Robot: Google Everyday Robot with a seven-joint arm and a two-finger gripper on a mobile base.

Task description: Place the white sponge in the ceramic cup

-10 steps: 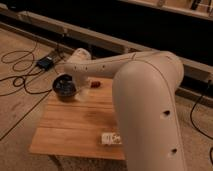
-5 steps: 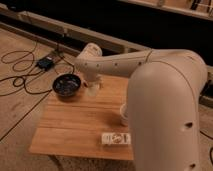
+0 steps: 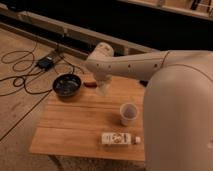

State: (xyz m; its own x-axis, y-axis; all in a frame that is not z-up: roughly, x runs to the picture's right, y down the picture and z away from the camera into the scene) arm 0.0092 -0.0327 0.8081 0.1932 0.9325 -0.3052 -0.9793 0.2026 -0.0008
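Note:
The ceramic cup (image 3: 128,113), small and whitish with a darker inside, stands upright right of the table's middle. My gripper (image 3: 102,89) hangs from the white arm (image 3: 135,64) over the far part of the table, just right of the dark bowl and up-left of the cup, well apart from the cup. The white sponge does not show; the gripper and wrist hide the spot below them.
A wide dark bowl (image 3: 67,84) sits at the wooden table's (image 3: 75,127) far left corner. A small reddish object (image 3: 90,84) lies between the bowl and the gripper. A white carton with dark print (image 3: 116,138) lies near the front edge. Cables and a black box (image 3: 46,63) lie on the floor at left.
The gripper has moved farther to the right of the bowl. The arm has shifted, and the cup, which it hid before, now shows.

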